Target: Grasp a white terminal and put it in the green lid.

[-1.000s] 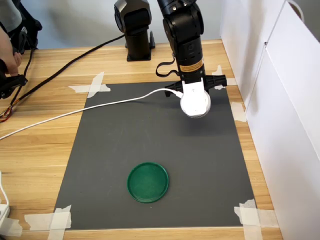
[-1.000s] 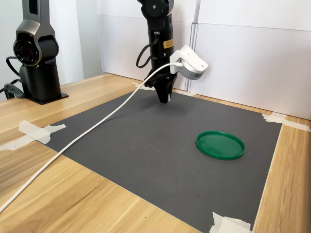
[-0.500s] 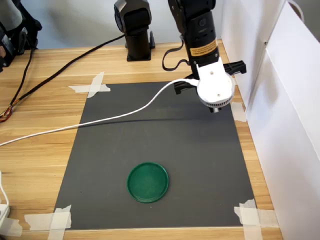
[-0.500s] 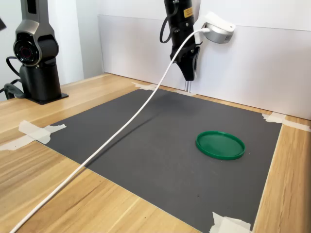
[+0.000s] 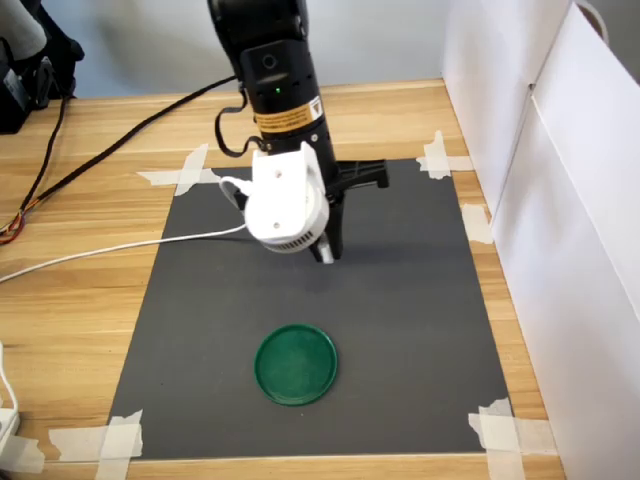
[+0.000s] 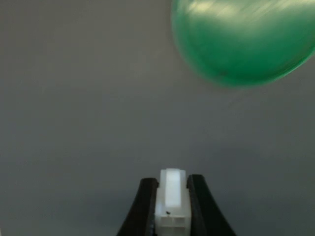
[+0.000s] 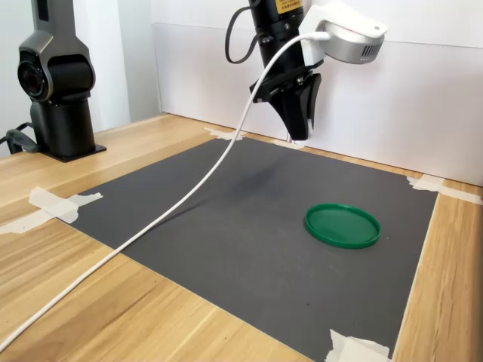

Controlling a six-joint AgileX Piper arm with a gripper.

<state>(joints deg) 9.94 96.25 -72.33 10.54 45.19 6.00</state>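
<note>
Wrist view, closest in: claw (image 6: pixel 171 209) is clenched on the white terminal (image 6: pixel 171 201), block pinched between the two black fingers (image 6: pixel 141 209). Nothing else touches it; it's off the mat. Grip looks square, the terminal sitting centred between the fingers.

Past the terminal in the wrist view, bare grey mat (image 6: pixel 83 98), then the green lid (image 6: pixel 243 42), blurred and partly cut off by the frame edge. Blur suggests the arm is moving fast.

What changed: half a second ago the arm was up near the white wall at the first exterior view's right, at the mat's far corner. Now it has swung to the middle of the mat, claw tip (image 5: pixel 327 252) hanging above the surface, lid (image 5: pixel 296 364) nearer the camera than the tip. In the second exterior view the claw (image 7: pixel 299 128) is well above the mat, lid (image 7: pixel 342 225) lower and to the second exterior view's right.

Lid itself hasn't moved and is empty.

Read: grasp done, transport underway. Remaining: close the gap, centre over the lid, lower, let go. Risk is a small part bouncing off the low rim if dropped from height.
</note>
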